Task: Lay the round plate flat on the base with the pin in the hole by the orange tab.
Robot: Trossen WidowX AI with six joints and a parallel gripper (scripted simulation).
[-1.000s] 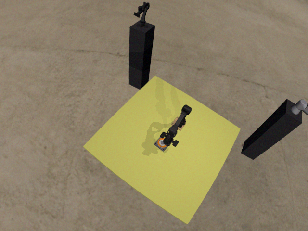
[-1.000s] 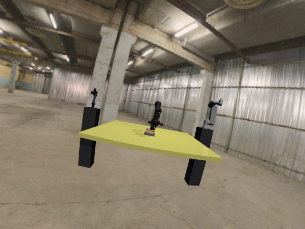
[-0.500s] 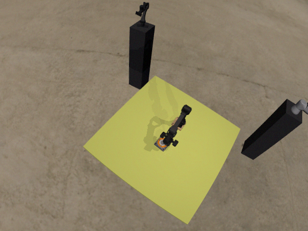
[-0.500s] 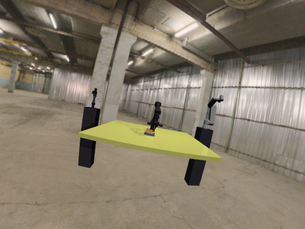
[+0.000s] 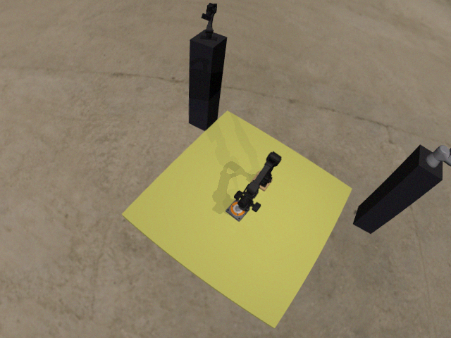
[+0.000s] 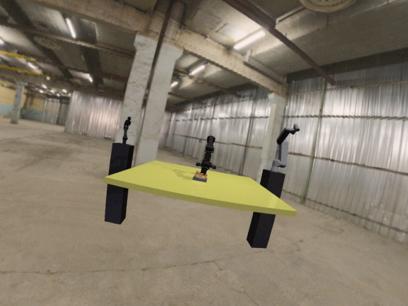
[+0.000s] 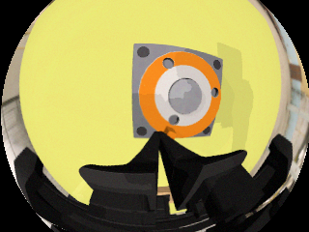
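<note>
top view: the gripper [image 5: 243, 205] hangs over the plate [image 5: 237, 210] on its base [image 5: 237, 217], mid-table. exterior view: the arm [image 6: 207, 154] stands steeply over it; contact cannot be judged. wrist view: jaws fully shut and empty, tips at the plate's near rim beside the orange tab [image 7: 169, 130]. risk: a downward push could jam the plate against the pin instead of turning it.

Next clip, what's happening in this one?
A single robot arm reaches down over an orange round plate that sits on a post on a gray square base on a yellow table. Its end effector is shut with nothing in it, the fingertips right at the plate's near edge by the orange tab. Whether they touch it, or whether the plate lies flat, cannot be told.
</note>
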